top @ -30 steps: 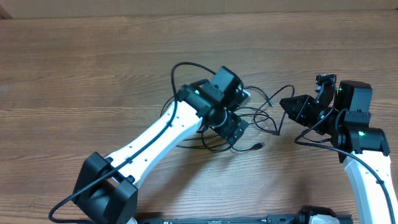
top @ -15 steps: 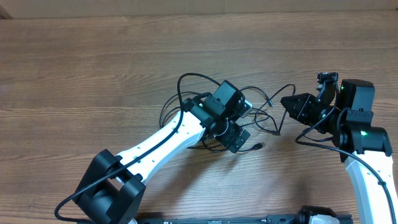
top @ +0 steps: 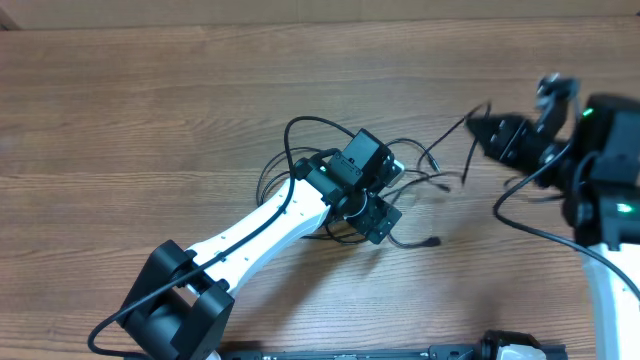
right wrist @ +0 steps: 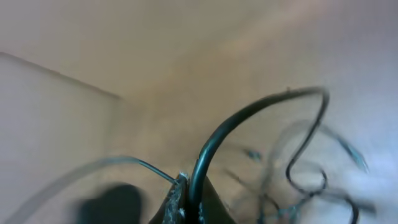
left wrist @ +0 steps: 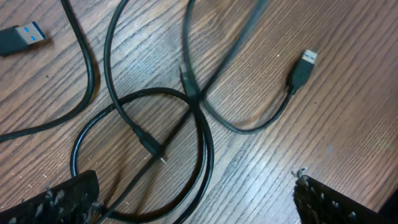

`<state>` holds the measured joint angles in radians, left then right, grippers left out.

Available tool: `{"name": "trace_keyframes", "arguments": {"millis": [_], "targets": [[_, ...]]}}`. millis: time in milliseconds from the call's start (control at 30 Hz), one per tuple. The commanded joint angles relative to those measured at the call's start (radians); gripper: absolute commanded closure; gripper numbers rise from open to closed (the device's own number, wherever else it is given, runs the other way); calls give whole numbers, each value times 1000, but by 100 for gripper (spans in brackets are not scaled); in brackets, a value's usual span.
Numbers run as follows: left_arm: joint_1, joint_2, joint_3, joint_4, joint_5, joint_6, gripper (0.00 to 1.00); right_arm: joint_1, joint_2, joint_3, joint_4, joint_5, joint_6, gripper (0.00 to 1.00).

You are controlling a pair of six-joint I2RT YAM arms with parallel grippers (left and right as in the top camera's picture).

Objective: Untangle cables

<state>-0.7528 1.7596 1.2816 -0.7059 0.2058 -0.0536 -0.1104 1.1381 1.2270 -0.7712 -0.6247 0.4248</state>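
A wooden surface (top: 150, 100) carries a loose tangle of thin black cables (left wrist: 93, 68), with a white robot arm reaching in from each side.

The left tool (left wrist: 196, 202) hangs just above the tangle, its two dark fingers spread wide and released, gripping nothing. Directly under it, between the fingers, one cable forms a round loop (left wrist: 207, 155) that lies flat on the wood. Other strands cross over this loop. Ahead of the tool and towards its right finger, a slim black USB plug (left wrist: 303, 65) rests at the end of a curved cord. Ahead of its left finger, near the corner of the wrist view, lies a second plug with a blue insert (left wrist: 22, 38).

The right tool (top: 482, 130) sits well apart from the left one, off to the side of the heap. Its fingers are clenched on the gripped cable (right wrist: 199, 163). This cord rises out of the closed fingertips, arches forward and bends down towards the rest of the tangle, which lies ahead of and below the tool. The right wrist view is heavily blurred, so little more can be made out there.
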Motion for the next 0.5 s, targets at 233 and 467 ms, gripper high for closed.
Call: {"name": "trace_keyframes", "arguments": {"millis": [233, 467], "targets": [[0, -21, -10, 1, 18, -26, 0, -3, -28, 260, -37, 8, 24, 96], [0, -21, -10, -3, 29, -29, 0, -3, -28, 315, -51, 102, 24, 96]]}}
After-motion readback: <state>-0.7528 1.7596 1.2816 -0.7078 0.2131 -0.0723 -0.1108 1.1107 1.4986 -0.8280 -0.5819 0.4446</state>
